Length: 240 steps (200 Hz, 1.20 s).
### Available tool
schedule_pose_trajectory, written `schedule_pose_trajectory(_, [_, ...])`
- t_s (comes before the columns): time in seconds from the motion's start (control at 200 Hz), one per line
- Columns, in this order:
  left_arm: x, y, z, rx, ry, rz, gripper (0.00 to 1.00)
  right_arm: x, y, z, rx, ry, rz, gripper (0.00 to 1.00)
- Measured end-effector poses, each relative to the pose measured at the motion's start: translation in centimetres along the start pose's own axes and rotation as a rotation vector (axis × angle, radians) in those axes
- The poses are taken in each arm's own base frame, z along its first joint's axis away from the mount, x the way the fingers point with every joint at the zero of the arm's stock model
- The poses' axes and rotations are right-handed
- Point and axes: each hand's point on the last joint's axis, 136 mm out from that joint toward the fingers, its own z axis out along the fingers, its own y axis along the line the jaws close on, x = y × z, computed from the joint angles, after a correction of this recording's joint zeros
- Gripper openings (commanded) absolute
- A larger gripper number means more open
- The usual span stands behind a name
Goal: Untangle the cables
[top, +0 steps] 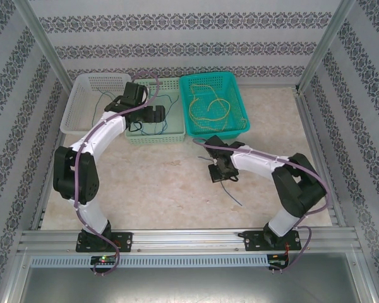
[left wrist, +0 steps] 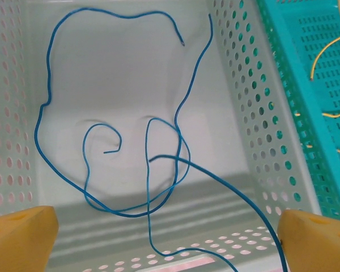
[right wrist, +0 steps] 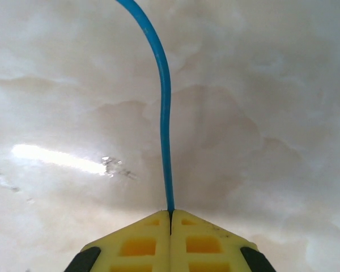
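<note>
Slip risk: right gripper (right wrist: pixel 170 218) pinches thin blue wire (right wrist: pixel 165 113) on pale counter (right wrist: pixel 272 85) at very tip; fast pull could lose it. Left gripper (left wrist: pixel 169 235) wide open, empty, over pale-green basket (left wrist: pixel 255 113) w/ blue wires (left wrist: pixel 45 96).

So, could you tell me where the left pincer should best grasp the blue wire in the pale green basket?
Probably the lone outer stretch of the blue wire, clear of crossings. Come straight down with the open left pincer: it lies flat, and basket walls block the sides.
</note>
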Motion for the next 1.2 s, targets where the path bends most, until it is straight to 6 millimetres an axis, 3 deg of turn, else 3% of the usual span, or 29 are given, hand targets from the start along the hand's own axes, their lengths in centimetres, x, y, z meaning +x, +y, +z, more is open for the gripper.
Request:
schedule_pose_trajectory(0.28, [0.6,0.8,0.2,-0.035,0.008,-0.005,1.00,-2.7,2.4,-5.7,-0.106,-0.181,-0.023,0.00])
schedule_pose_trajectory(0.445, [0.2,1.4,0.1,-0.041,0.017,-0.019,1.00,-5.9,4.9,-9.5,-0.220,-0.270,-0.027,0.00])
schedule_pose_trajectory(0.659, [0.2,2.6,0.2,-0.058,0.021,-0.044,1.00,-13.7,9.3,-17.7,-0.476,-0.462,0.000,0.00])
schedule_pose_trajectory(0.794, [0.5,2.7,0.3,-0.060,0.028,-0.044,1.00,-19.2,10.5,-20.7,-0.601,-0.541,0.045,0.00])
schedule_pose_trajectory(0.884, [0.5,2.7,0.3,-0.059,0.027,-0.046,1.00,-22.7,11.1,-20.9,-0.656,-0.554,0.075,0.00])
schedule_pose_trajectory(0.989, [0.5,2.7,0.3,-0.061,0.027,-0.053,1.00,-26.6,11.8,-19.3,-0.698,-0.543,0.106,0.00])
schedule_pose_trajectory(1.099, [0.8,3.0,0.5,-0.066,0.031,-0.063,1.00,-29.5,12.3,-15.6,-0.722,-0.496,0.143,0.00])
schedule_pose_trajectory(1.199, [1.1,3.2,0.7,-0.069,0.035,-0.074,1.00,-30.4,12.3,-11.8,-0.724,-0.431,0.186,0.00])
